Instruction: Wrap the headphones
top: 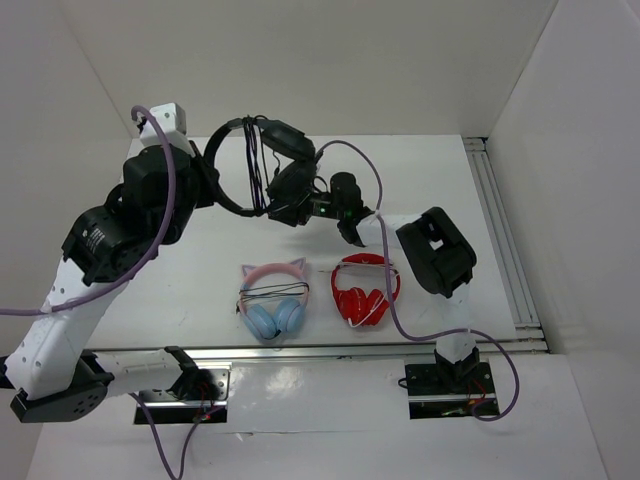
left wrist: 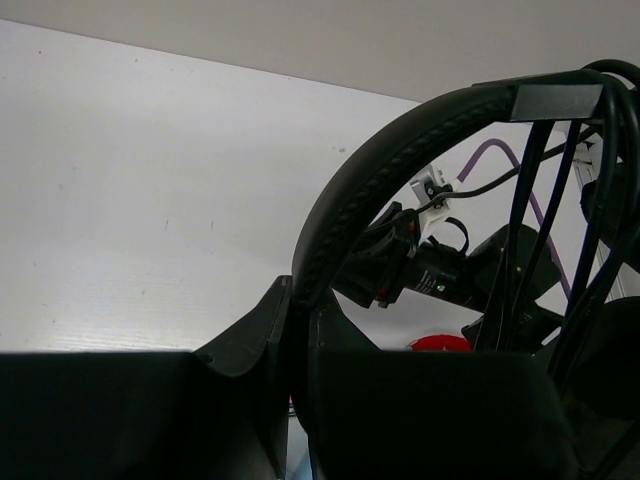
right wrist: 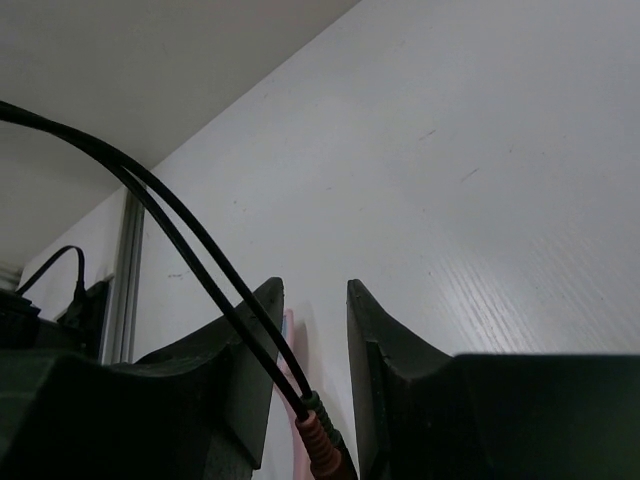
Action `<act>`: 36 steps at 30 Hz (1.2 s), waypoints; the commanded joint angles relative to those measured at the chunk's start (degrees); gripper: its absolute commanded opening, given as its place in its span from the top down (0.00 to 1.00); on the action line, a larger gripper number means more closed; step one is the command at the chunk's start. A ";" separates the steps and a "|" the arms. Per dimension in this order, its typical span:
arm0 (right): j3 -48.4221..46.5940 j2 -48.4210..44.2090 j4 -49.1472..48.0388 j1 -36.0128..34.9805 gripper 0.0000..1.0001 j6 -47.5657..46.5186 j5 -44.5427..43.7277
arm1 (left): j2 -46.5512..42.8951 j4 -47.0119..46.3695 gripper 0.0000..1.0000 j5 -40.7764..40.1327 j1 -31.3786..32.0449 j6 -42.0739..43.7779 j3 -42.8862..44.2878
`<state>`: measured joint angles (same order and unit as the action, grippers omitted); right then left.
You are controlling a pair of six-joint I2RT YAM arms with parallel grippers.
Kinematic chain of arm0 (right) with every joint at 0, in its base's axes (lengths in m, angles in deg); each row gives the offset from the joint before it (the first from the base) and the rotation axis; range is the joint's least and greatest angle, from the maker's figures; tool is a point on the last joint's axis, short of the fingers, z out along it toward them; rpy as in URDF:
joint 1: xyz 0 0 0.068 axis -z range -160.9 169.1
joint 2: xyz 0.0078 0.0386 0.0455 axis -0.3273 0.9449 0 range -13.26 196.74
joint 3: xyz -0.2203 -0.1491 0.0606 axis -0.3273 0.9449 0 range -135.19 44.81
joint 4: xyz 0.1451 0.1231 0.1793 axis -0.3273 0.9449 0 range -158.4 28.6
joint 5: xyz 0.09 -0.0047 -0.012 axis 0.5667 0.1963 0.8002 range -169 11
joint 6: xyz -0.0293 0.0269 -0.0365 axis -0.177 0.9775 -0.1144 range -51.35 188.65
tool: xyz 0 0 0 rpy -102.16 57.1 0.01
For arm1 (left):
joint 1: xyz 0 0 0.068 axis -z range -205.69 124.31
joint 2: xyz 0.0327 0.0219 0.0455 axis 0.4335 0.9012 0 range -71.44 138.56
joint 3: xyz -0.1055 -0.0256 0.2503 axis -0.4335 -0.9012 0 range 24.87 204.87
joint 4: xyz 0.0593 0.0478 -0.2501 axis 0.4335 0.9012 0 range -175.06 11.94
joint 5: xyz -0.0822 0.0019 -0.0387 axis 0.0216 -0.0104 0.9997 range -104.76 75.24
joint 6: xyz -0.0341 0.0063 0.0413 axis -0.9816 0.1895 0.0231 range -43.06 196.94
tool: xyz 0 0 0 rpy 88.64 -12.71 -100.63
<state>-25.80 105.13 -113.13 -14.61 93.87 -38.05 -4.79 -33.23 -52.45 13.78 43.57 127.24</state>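
Slack is your chief worry. From the top camera, the black headphones [top: 290,140] hang in the air over the far side of the table [top: 430,170], left of centre. The left gripper [top: 207,168] carries them, and several turns of their cable [top: 255,165] lie across the open arc. Those turns look loose; pull unevenly and they could slide off and undo the wrap. Nearer you, the pink cat-ear headphones [top: 272,298] and the red headphones [top: 365,292] lie on the table, apart from the work, though a dropped loop could trail toward them.

In the left wrist camera, the fingers are clamped on the headband [left wrist: 400,150] near its middle. A hard tug from the other arm could twist it in that pinch.

In the right wrist camera, the right gripper [right wrist: 315,300] has its jaws narrowly parted. Two cable strands run down between them, and the plug [right wrist: 322,450] sits low in the gap. You cannot tell whether it is truly pinched; if not, it may slip free on the next turn.
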 commanded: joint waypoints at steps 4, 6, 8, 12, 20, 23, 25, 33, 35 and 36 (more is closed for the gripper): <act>0.91 -2.20 -2.38 -0.48 0.62 -2.18 -0.87 | -1.70 -4.90 1.00 -2.03 0.18 -1.97 2.75; 1.44 -2.81 -1.68 -0.48 0.74 -2.88 -0.87 | -1.70 -4.90 1.00 -2.03 0.18 -1.97 2.22; 1.44 -3.42 -1.15 -0.48 0.99 -3.41 -1.48 | -1.70 -4.90 1.00 -2.03 0.18 -1.97 1.17; 1.44 -4.04 1.57 -1.09 1.00 -4.12 -3.24 | -1.70 -4.38 1.00 -5.27 -0.43 -3.29 0.55; 10.48 -16.68 11.14 -10.65 1.00 -8.59 -28.18 | 6.11 -3.76 1.00 -7.76 -9.56 -9.87 4.15; 12.24 -21.70 16.59 -15.23 1.00 -10.62 -34.43 | 11.73 -3.76 1.00 -1.87 -17.99 -10.40 7.83; 11.64 -24.51 22.02 -17.51 1.00 -12.54 -37.15 | 14.89 -4.37 1.00 -1.16 -19.85 -10.40 7.85; 1.09 -29.09 38.05 -25.00 1.00 -18.09 -30.69 | 18.07 -6.21 1.00 -1.16 -24.08 -14.54 -1.27; -0.75 -30.76 39.62 -25.00 1.00 -18.09 -27.87 | 18.07 -6.22 1.00 -1.16 -24.08 -15.32 -3.57; -1.45 -31.28 40.33 -25.00 1.00 -18.09 -27.85 | 18.07 -6.91 1.00 -1.16 -24.08 -15.33 -5.67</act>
<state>-23.03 78.61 -77.87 -39.33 77.93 -69.11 14.49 -34.93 -53.45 -9.83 31.95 124.22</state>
